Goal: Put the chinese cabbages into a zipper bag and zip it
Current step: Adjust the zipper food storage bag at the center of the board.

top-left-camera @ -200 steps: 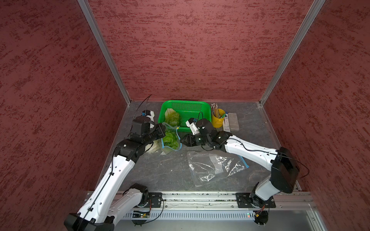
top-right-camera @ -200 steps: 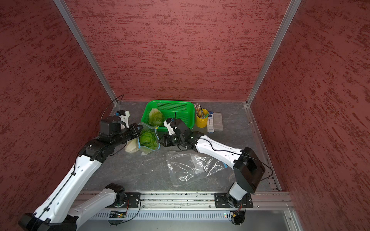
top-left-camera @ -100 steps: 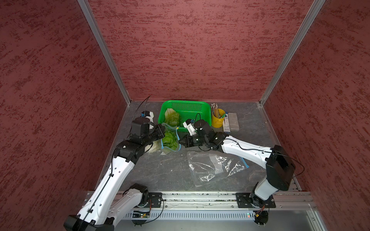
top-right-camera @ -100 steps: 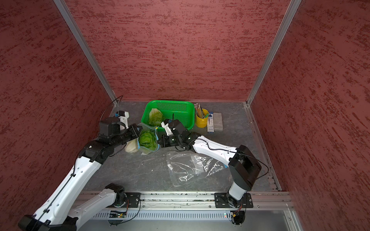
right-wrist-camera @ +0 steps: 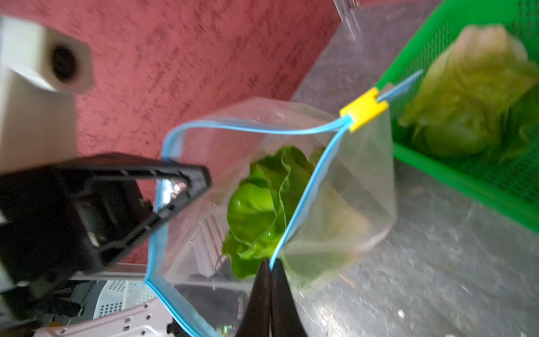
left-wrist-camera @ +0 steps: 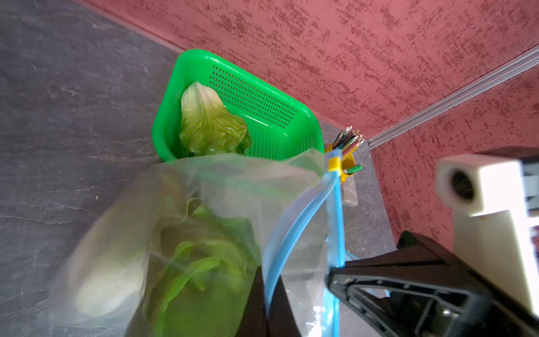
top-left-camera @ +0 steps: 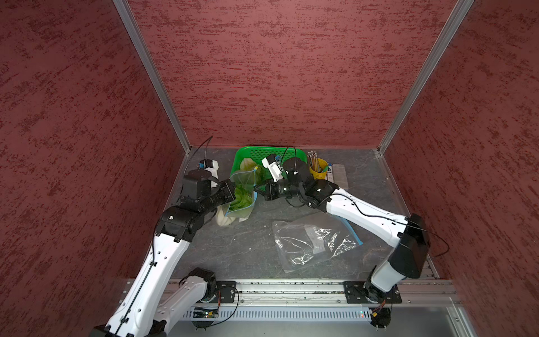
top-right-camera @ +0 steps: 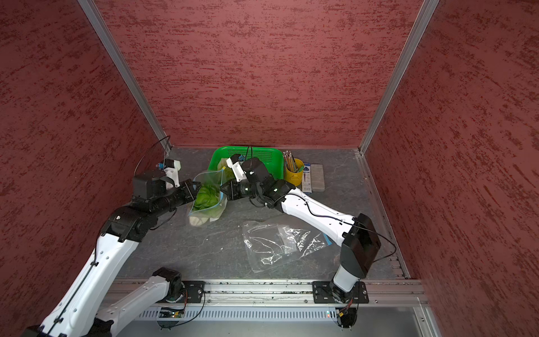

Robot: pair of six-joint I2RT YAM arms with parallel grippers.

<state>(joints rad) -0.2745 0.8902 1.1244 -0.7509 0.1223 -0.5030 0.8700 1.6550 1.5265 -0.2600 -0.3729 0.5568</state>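
Just in front of the green basket, at the far side of the table, the right gripper is now pinching the right blue rim of the zipper bag, having just closed. The left gripper is staying clamped on the opposite rim. Two chinese cabbages are apparently sitting inside while the third cabbage is waiting in the basket, so the mouth is likely being held open for it.
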